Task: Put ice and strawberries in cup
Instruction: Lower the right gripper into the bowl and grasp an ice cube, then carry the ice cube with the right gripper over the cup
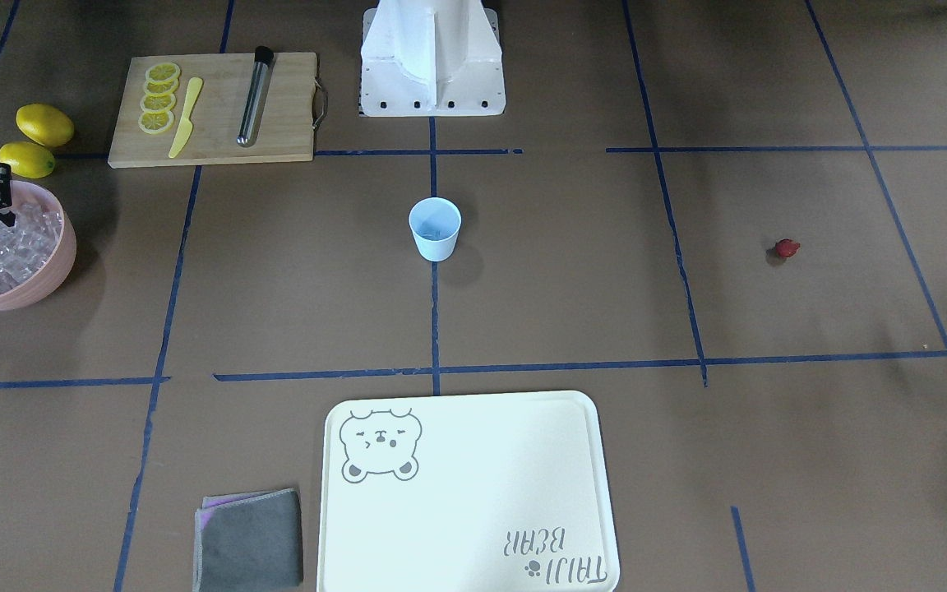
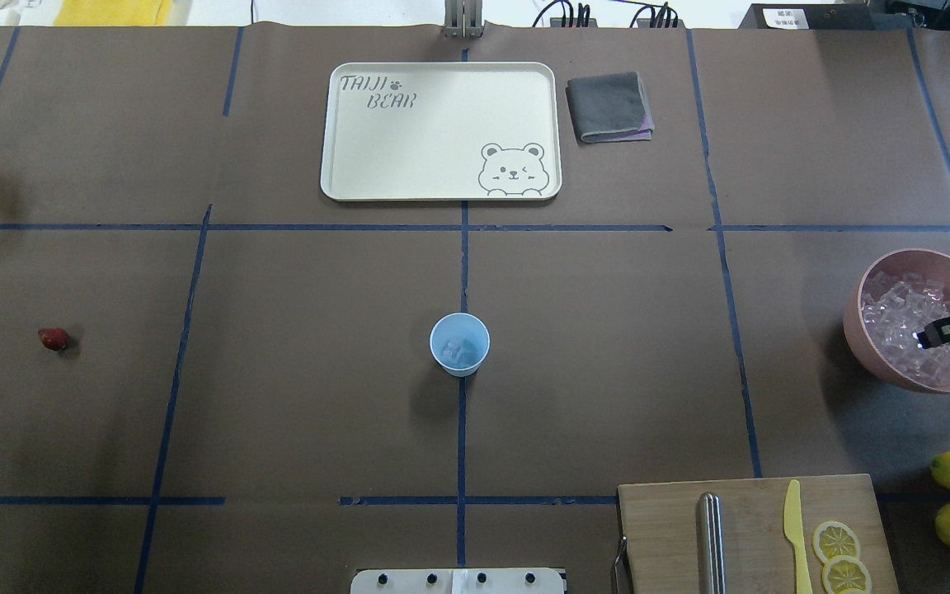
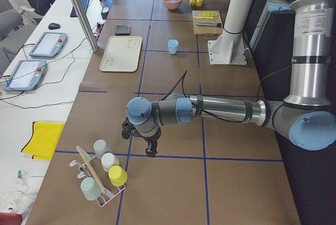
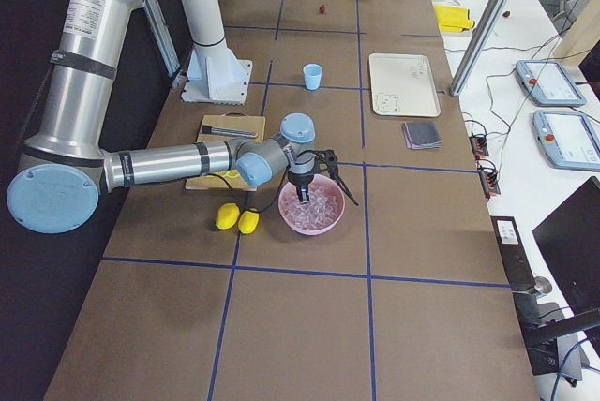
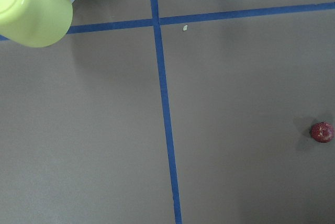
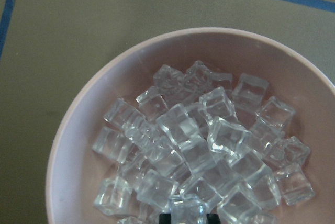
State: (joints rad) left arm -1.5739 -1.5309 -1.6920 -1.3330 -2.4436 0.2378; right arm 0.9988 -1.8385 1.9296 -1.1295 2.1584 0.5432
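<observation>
Pink bowl (image 6: 251, 51) of ice (image 6: 199, 145) sits at three o'clock from the blue cup (image 2: 459, 344), overhead. The right hand (image 2: 927, 337) straddles one cube, grip unclear. The strawberry (image 2: 54, 338) lies at nine o'clock. The left hand's (image 3: 150, 151) opening cannot be told.

Cup (image 2: 459, 346) light blue, strawberry (image 2: 54, 338) red, bowl (image 2: 858, 342) pink (its ice (image 6: 193, 145) clear, glassy); the tray (image 2: 425, 140) beyond the cup is cream with a grey bear outline.

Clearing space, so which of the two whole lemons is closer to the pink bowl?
The lemon just beside the pink bowl's rim; the other lemon sits farther from it, toward the robot's base.
</observation>
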